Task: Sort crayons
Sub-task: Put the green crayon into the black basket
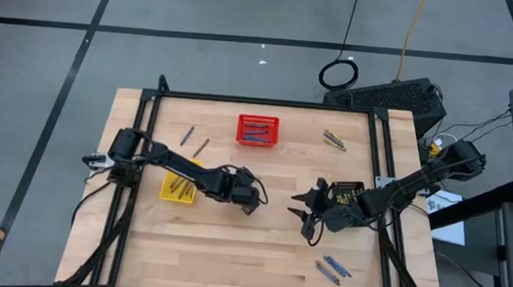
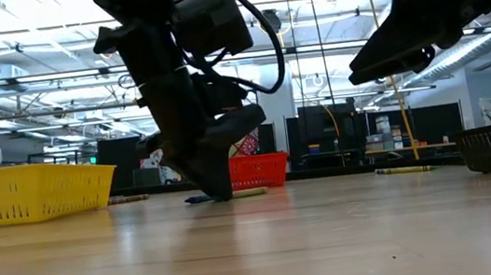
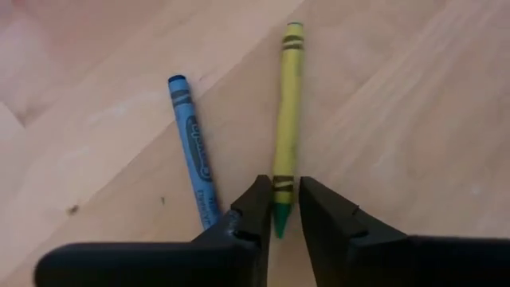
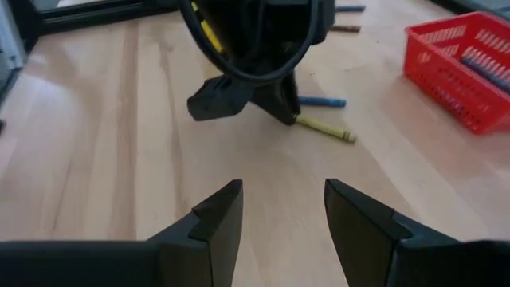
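The left gripper (image 3: 284,217) is down on the wooden table (image 1: 257,254), just right of the yellow basket (image 1: 178,188) in the high view, with its two fingers astride the pointed end of a yellow-green crayon (image 3: 287,127); the jaws stand close on either side of the tip, and whether they already pinch it I cannot tell. A blue crayon (image 3: 193,147) lies just beside that one, apart from it and angled away. From the right wrist view both crayons lie on the wood between the left gripper and the red basket (image 4: 466,68), which holds blue crayons. The right gripper (image 4: 279,211) hovers above the table with its jaws apart and empty, near the black basket (image 1: 349,189). More crayons lie loose on the table beyond the yellow basket, and a few blue ones lie towards the near edge
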